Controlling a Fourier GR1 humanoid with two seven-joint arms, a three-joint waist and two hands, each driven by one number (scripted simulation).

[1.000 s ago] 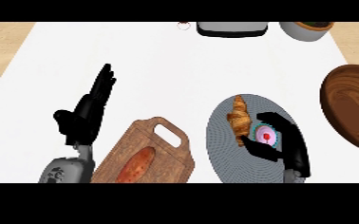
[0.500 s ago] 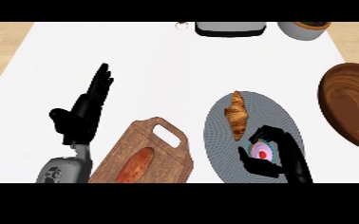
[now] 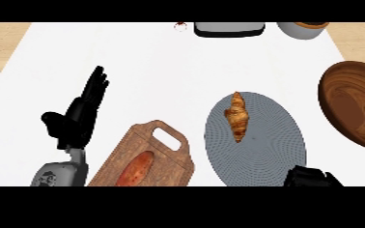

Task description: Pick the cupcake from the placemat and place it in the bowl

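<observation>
A round grey placemat (image 3: 260, 147) lies right of centre with a brown croissant (image 3: 237, 116) on its upper left part. No cupcake shows anywhere in the view. At the right edge, a dark wooden bowl (image 3: 345, 101) is partly cut off. Only a black sliver of my right hand (image 3: 312, 178) shows at the bottom edge, over the placemat's lower right rim, and whatever it holds is hidden. My left hand (image 3: 77, 118) rests open at the left with its fingers pointing up, apart from everything.
A wooden cutting board (image 3: 160, 145) with a reddish-brown loaf (image 3: 134, 168) lies between my left hand and the placemat. Along the far edge stand a grey appliance (image 3: 230, 28), a grey pot (image 3: 303, 29) and a small red item (image 3: 180, 26).
My right hand, which was curled round the pink cupcake on the placemat, has drawn back toward the lower edge. The cupcake has gone out of sight with it. The left hand has not moved.
</observation>
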